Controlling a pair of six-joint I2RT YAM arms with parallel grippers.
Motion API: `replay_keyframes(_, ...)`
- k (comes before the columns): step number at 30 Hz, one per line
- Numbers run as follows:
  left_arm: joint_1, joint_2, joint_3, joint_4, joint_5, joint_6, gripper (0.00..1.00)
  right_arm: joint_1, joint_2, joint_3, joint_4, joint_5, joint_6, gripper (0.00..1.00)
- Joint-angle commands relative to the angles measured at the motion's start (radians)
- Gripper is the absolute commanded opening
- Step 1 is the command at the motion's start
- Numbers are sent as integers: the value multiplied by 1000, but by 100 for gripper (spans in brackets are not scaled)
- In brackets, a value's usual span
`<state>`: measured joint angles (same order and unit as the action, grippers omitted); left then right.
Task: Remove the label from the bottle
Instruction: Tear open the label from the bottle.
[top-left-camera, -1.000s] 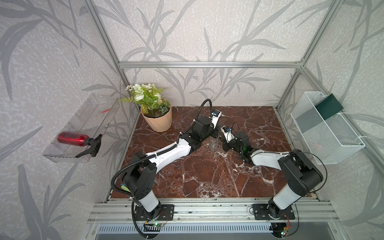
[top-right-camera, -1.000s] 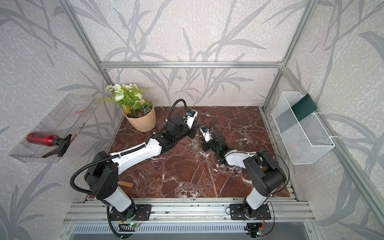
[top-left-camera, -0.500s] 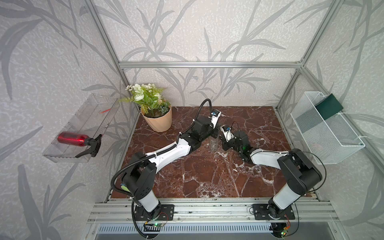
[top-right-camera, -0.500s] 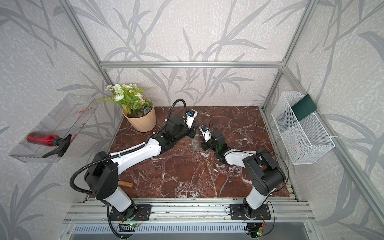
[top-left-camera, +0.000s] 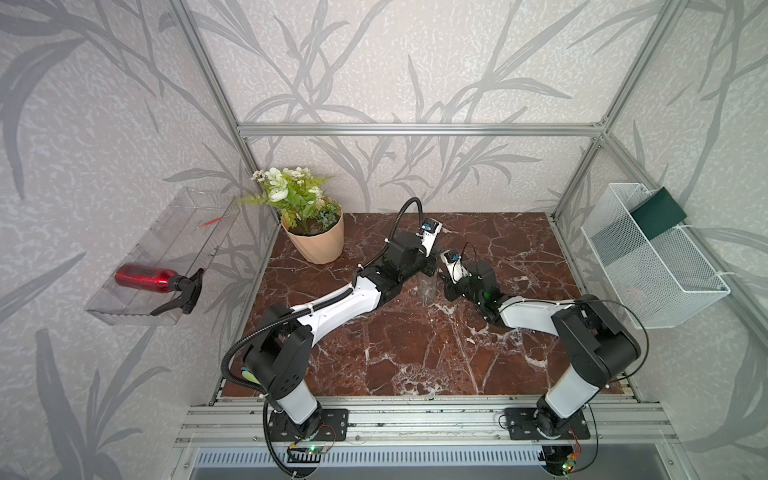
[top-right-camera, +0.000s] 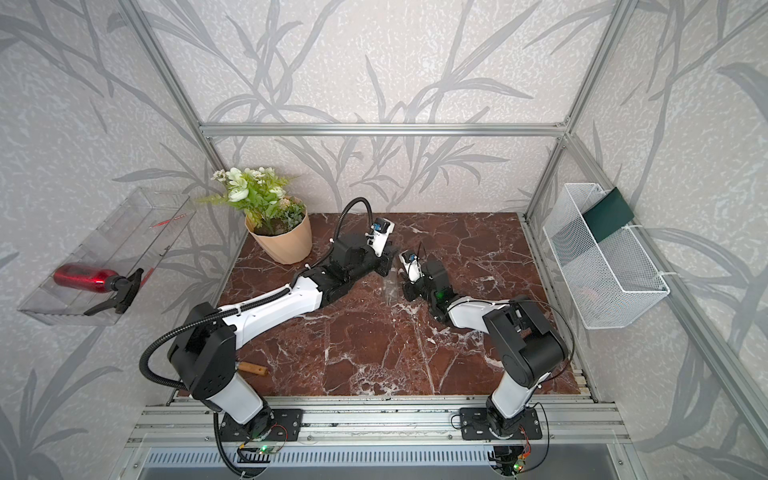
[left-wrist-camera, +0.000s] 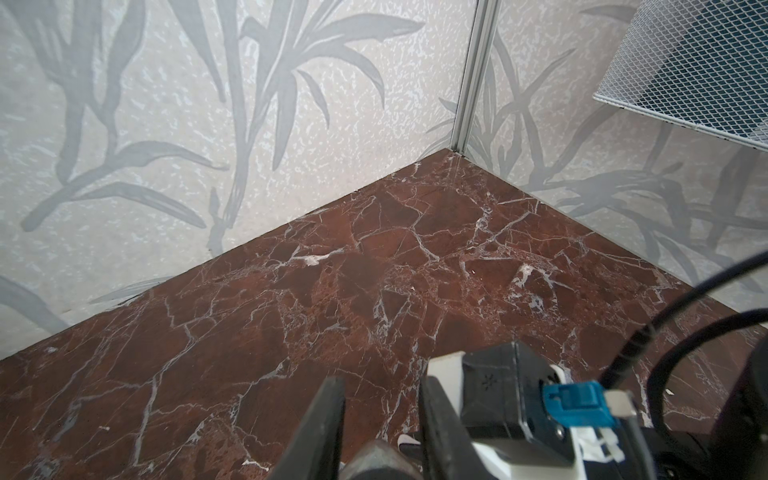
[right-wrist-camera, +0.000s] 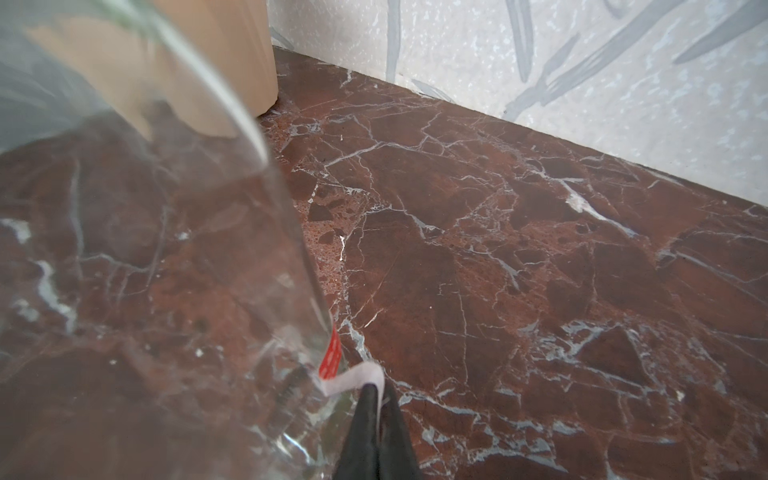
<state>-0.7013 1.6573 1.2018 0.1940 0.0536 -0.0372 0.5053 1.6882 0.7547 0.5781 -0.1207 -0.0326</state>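
Label (right-wrist-camera: 353, 379) at bottle (right-wrist-camera: 166, 249), in right claw (right-wrist-camera: 376, 390): clear at right wrist, indiscernible overhead.

Potted plant (top-left-camera: 314, 235) at the back corner of the bench (top-left-camera: 415, 353); red sprayer (top-left-camera: 143, 277) in a clear wall tray (top-left-camera: 195, 216); green block (top-left-camera: 658, 213) in a wire basket (top-left-camera: 673, 286).

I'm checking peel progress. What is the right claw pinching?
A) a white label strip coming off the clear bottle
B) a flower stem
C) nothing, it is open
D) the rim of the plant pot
A: in the right wrist view the right claw is shut on the white label, whose other end meets the bottle.
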Motion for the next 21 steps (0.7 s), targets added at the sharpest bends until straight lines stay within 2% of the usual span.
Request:
replay_keyframes(1,3,51,-68,-203,22,-18,0,-15,13,26,-3,31,2,0)
replay_keyframes(21,5,57,-65,-199,20,-21,0,-34,49,41,-3,23,0,0)
